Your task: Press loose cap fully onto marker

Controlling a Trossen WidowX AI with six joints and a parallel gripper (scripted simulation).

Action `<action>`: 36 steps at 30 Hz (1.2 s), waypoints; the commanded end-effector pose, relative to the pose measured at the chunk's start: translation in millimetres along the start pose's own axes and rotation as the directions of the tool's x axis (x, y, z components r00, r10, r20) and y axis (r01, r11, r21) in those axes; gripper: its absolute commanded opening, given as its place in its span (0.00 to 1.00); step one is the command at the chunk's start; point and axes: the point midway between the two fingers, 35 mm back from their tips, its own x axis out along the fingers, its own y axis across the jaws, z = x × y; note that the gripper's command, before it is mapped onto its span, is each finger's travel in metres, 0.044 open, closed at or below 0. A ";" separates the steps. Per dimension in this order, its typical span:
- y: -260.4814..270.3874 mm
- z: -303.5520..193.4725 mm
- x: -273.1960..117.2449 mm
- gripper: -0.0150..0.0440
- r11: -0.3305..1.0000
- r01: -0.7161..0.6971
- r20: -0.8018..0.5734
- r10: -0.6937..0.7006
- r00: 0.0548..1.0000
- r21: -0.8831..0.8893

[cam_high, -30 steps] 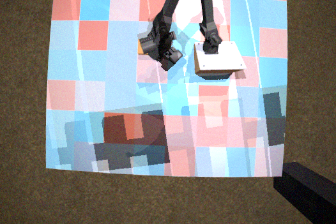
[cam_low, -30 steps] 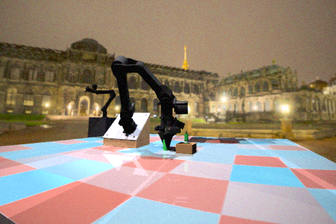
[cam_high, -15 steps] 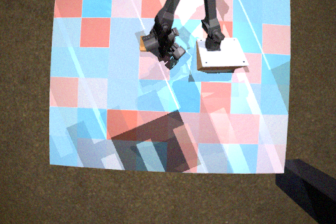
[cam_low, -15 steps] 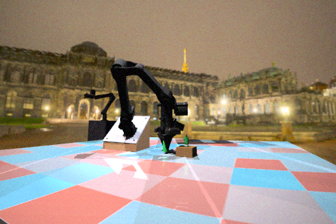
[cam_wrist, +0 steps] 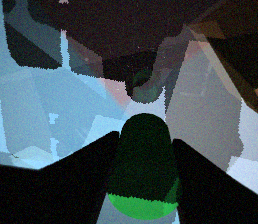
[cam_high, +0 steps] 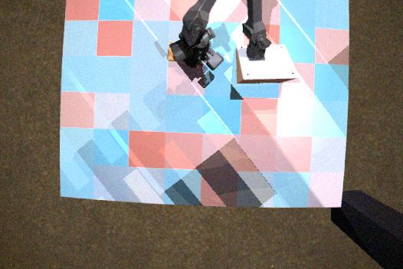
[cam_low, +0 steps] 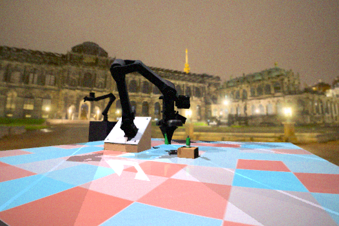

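Gripping the green cap (cam_wrist: 142,165), the gripper (cam_wrist: 142,172) has both dark fingers pressed against the cap's sides, one on each flank in the wrist view. Exterior view: gripper (cam_low: 168,134) points straight down, cap (cam_low: 166,139) at its tips and low over the table (cam_low: 264,179); cannot tell whether the cap touches the surface. Marker (cam_low: 187,141) stands upright in the brown block (cam_low: 187,152), just at 3 o'clock of the cap in this view, apart from it. Top view: the arm hides cap and marker; only an orange edge of the block (cam_high: 170,53) peeks out at 9 o'clock of the gripper (cam_high: 193,57). Arm base sits on a white mount (cam_high: 268,64) at 3 o'clock of the gripper.
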 end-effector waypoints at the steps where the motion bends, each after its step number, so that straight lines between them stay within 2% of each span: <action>1: 0.0 0.0 -11.4 0.25 1.000 -0.004 0.004 0.004 1.000 0.007; 36: -51.6 42.7 -47.2 0.25 1.000 -0.004 0.006 0.004 1.000 0.012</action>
